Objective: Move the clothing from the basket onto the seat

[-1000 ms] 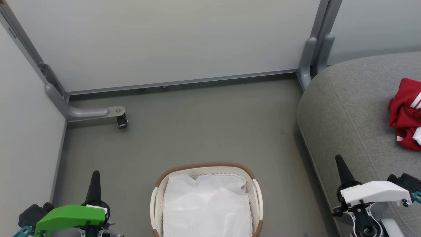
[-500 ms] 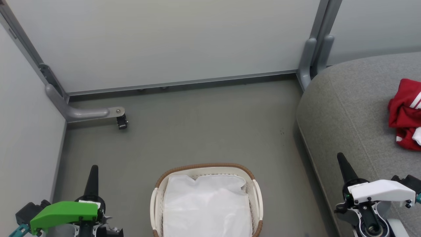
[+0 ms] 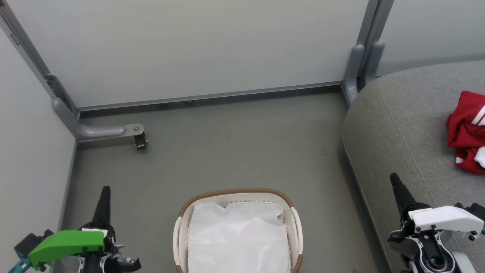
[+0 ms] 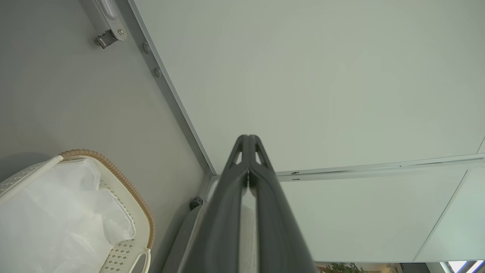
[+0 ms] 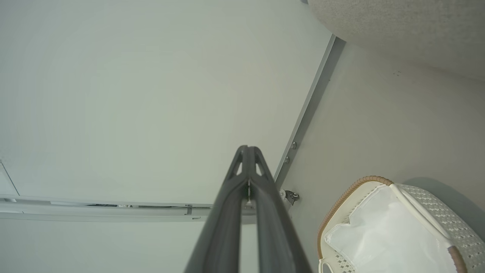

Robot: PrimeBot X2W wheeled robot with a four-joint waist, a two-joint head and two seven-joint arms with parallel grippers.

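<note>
Flanking basket [image 3: 235, 191] | left pincer [image 3: 105, 188] closed, pointing forward | right pincer [image 3: 394, 176] likewise

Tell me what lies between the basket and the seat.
Bare grey floor, as the head view shows, from the basket to the seat.

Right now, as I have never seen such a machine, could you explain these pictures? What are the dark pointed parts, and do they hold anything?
This is a wheeled robot with two arms. The wide picture comes from a camera on its head, looking down. The dark points are its left end effector and right end effector, each two long fingers. The other two pictures come from wrist cameras looking along those fingers; both pairs are closed and hold nothing. On the floor stands the basket, with a white liner inside. The red clothing lies on the grey seat.
</note>
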